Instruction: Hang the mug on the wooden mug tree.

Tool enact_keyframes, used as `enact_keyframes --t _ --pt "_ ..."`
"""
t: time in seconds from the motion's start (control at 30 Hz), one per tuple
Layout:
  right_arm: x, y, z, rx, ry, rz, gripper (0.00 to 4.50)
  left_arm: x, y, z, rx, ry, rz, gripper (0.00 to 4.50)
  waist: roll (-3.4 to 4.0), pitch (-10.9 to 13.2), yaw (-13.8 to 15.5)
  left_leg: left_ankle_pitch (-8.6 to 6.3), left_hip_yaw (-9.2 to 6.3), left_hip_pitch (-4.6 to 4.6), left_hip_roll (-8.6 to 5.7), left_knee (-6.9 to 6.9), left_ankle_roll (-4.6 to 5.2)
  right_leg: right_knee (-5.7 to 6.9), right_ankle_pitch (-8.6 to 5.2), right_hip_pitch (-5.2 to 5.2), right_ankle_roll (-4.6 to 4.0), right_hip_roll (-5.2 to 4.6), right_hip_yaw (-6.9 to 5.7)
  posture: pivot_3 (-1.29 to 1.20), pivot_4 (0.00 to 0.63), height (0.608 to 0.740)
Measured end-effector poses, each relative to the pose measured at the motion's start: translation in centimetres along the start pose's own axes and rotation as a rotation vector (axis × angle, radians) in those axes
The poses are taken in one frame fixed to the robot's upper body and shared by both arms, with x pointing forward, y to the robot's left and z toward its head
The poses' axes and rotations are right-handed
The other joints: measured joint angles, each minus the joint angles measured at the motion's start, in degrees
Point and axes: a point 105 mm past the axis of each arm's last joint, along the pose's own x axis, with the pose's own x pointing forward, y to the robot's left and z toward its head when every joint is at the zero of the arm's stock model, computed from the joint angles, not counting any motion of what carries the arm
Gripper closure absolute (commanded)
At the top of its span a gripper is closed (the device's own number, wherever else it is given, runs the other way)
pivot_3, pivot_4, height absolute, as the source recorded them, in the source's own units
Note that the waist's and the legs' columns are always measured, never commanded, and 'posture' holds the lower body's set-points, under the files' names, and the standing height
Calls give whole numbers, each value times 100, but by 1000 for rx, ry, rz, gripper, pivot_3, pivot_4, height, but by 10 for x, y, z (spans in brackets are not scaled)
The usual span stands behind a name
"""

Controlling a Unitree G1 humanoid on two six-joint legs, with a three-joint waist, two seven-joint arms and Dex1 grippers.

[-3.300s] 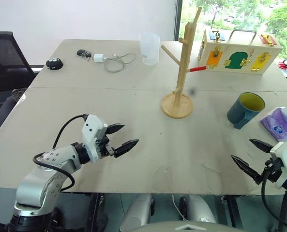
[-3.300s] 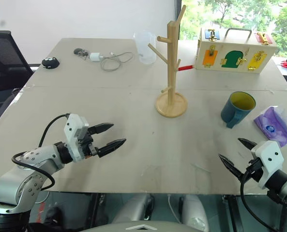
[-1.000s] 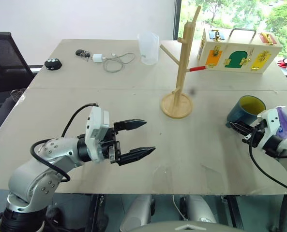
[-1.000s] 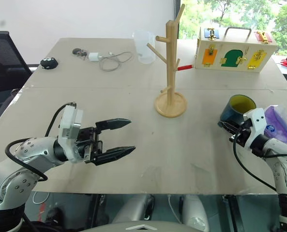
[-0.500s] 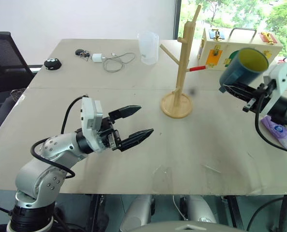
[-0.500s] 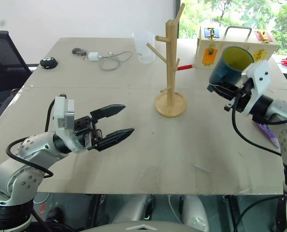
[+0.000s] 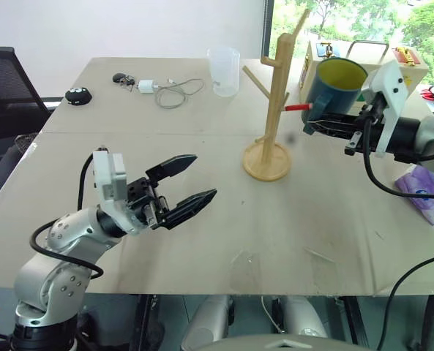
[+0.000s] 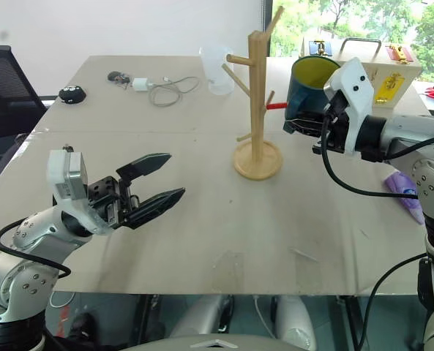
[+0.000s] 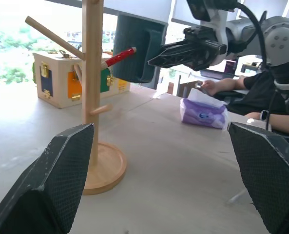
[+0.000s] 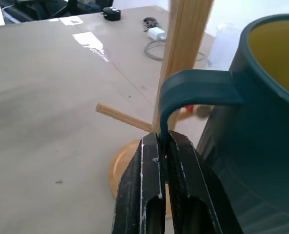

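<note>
the mug was off the desk, upper right of frame, right end effector clamped on its handle, just beside the wooden mug tree. not hooked yet; threading a peg remained. left end effector gaped wide, empty.

The left gripper has two black fingers spread wide apart with nothing between them. It is held up over the table and points toward the middle. The bent left arm sticks out from the near left side. The right gripper is squeezed tight on the handle of the dark teal-blue ceramic mug. The right arm is raised and reaches in from the right side, holding the mug in the air.
</note>
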Motion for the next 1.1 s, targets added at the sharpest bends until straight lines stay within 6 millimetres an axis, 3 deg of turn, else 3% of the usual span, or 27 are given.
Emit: enact_keyframes --t 0.13,0.37,0.4,0.47,0.53,0.6,0.87,1.0,1.1 --pt "5 0 0 -12 23 14 4439 0 -1 0 -2 1 -3 0 0 0 1 0 1 0 0 0 0 0 0 0 0 0 0 0 150 740" --pt "31 2 -5 4 54 45 4439 -1 -4 -1 -5 7 8 0 0 0 -50 0 3 -2 0 -4 0 2 0 -7 -1 0 3 0 150 740" --pt "36 6 -9 26 62 67 3922 -1 -4 -1 -6 8 14 0 0 0 -66 0 3 -4 0 -4 0 2 0 -9 0 0 3 0 150 740" --pt "38 6 -10 27 62 68 3587 -1 -4 -1 -6 8 17 0 0 0 -64 0 3 -8 0 -4 0 2 0 -14 0 -1 3 0 150 740" --pt "36 5 -9 16 58 51 2551 0 -3 -1 -4 10 28 0 -1 0 -61 0 2 -10 -1 -5 0 -1 1 -14 0 -2 3 0 150 740" --pt "27 8 -8 18 36 53 1649 -2 -2 -2 -6 15 44 0 -1 0 -41 0 0 -12 -1 -5 0 -4 0 -14 0 -3 1 0 150 740" --pt "-21 30 -6 31 -74 81 1649 -3 -1 -12 -47 77 72 0 -5 -2 17 -1 4 -5 0 -7 1 5 0 -11 0 -2 3 0 150 740" --pt "-49 35 -37 124 -64 8 1649 -6 -2 -25 -94 142 88 0 -10 -5 49 -2 2 -6 -2 -6 3 -1 1 -5 1 -3 1 0 150 740" --pt "-73 45 -87 208 13 -66 1649 -12 -3 -36 -132 196 108 0 -11 -6 36 -4 11 -3 -2 -7 6 -1 0 -4 1 -3 7 0 150 740"
